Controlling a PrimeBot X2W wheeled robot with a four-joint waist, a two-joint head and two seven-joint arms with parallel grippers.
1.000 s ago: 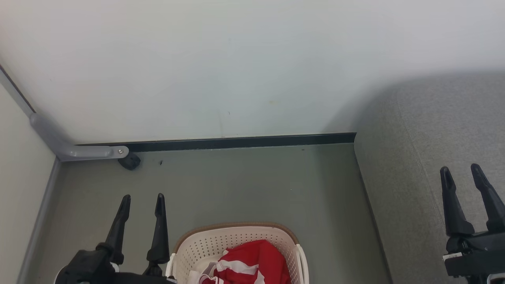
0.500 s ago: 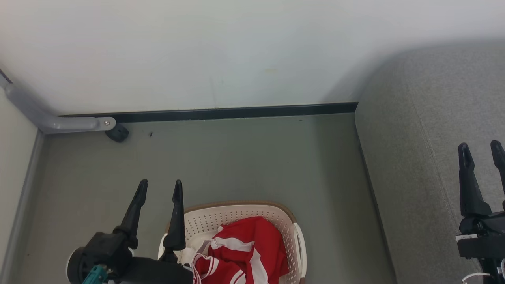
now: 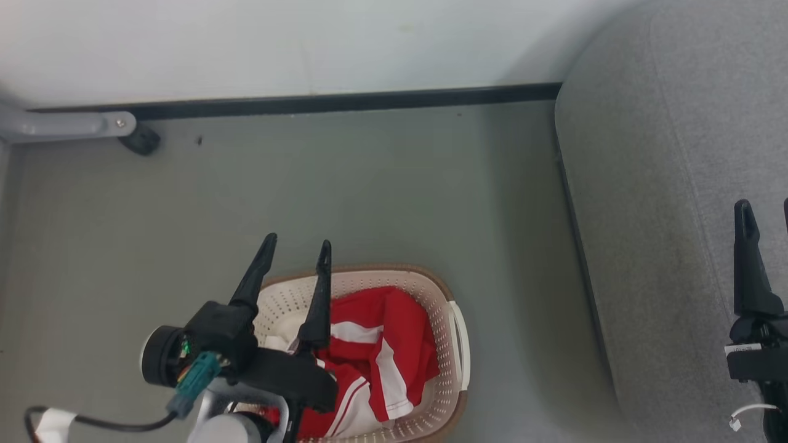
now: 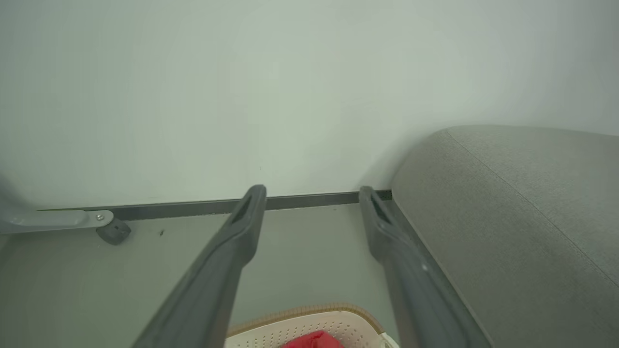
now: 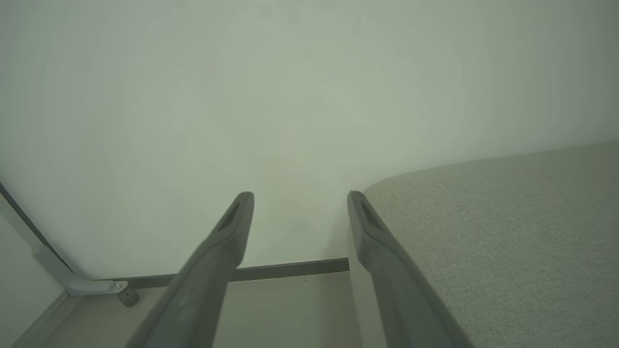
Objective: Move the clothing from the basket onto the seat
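Both grippers are gaping wide and empty: the left gripper [image 3: 298, 241] is hovering over the left side of the basket [image 3: 441, 332], the right gripper [image 3: 765, 203] well right of it. The clothing [image 3: 375, 344] is lying crumpled inside the basket; soft, light and floppy, it is probably wanting a pinch on a raised fold.

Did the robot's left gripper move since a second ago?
Yes. Against the basket, the left gripper has swung rightward: it was beside the basket's left rim, and now one finger crosses over it, above the clothing.
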